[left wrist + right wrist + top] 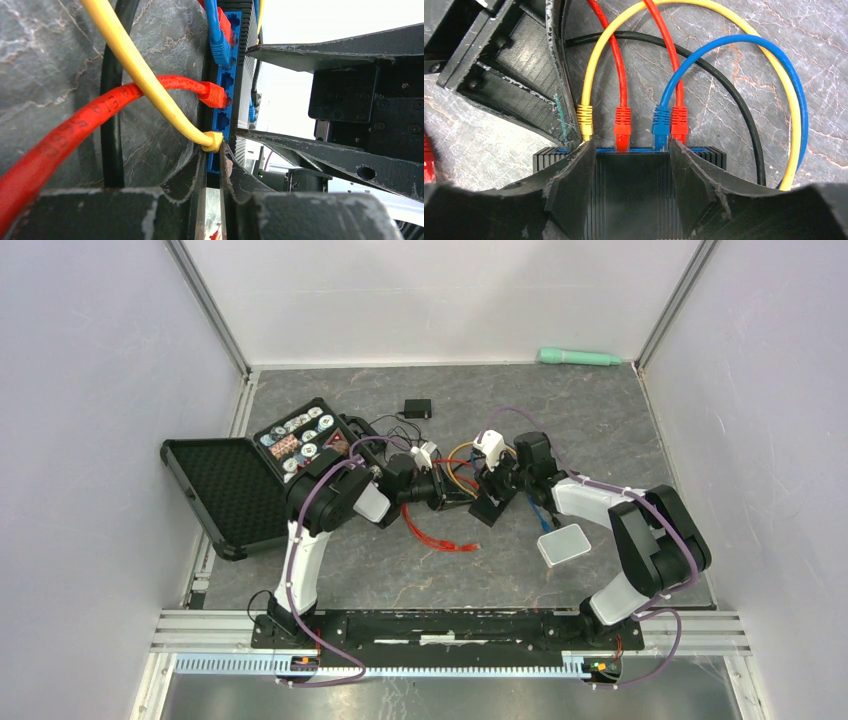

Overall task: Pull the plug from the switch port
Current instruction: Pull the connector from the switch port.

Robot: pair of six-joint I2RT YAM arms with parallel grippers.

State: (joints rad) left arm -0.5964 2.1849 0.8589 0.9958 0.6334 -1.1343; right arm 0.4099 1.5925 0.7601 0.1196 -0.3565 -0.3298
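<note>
The black switch [631, 190] lies mid-table with its blue port row [222, 85] facing away from the right wrist camera. Plugged into it are a yellow plug [584, 117], a red plug [622, 120], a blue plug [660, 122] and another red plug [679, 120]. My left gripper [214, 150] is nearly closed, its fingertips pinching the yellow plug [213, 141] at the second port from the end. My right gripper [629, 145] stands open over the switch's top, its fingers [574, 185] inside the switch's width. In the top view both grippers, left [440, 490] and right [492, 485], meet at the switch [462, 498].
An open black case [235, 490] sits at the left with a parts tray behind it. A loose red cable [440, 537] lies near the switch and a clear container [564, 544] by the right arm. A small black box [417, 407] and a teal cylinder [580, 357] are at the back.
</note>
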